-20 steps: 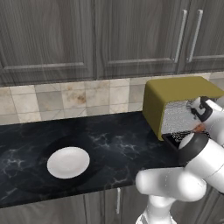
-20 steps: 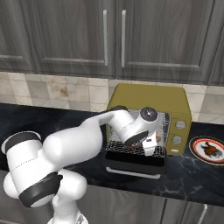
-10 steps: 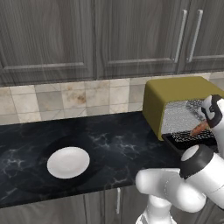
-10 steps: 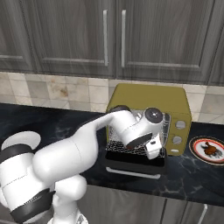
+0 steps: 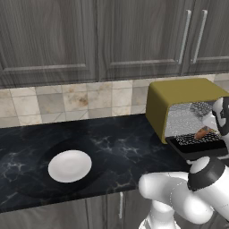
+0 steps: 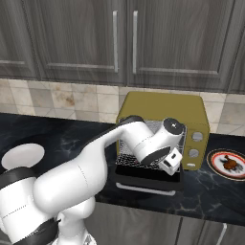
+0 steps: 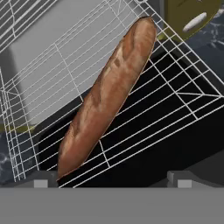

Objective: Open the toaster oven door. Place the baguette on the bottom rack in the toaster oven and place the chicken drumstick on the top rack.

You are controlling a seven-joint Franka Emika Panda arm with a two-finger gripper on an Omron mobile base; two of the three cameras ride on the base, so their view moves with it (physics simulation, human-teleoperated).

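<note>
One baguette (image 7: 109, 94) lies on the bottom rack (image 7: 175, 109), hand (image 7: 109, 179) spread apart.

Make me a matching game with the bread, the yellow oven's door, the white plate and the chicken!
Things:
1. slim brown baguette
2. dark glass toaster oven door
3. round white plate
4. reddish-brown chicken drumstick

Places or states:
A. bare, on the black counter left of the oven
B. folded down open
C. lying on a silvery wire rack
D. on a patterned plate right of the oven

Pairs: 1-C, 2-B, 3-A, 4-D
</note>
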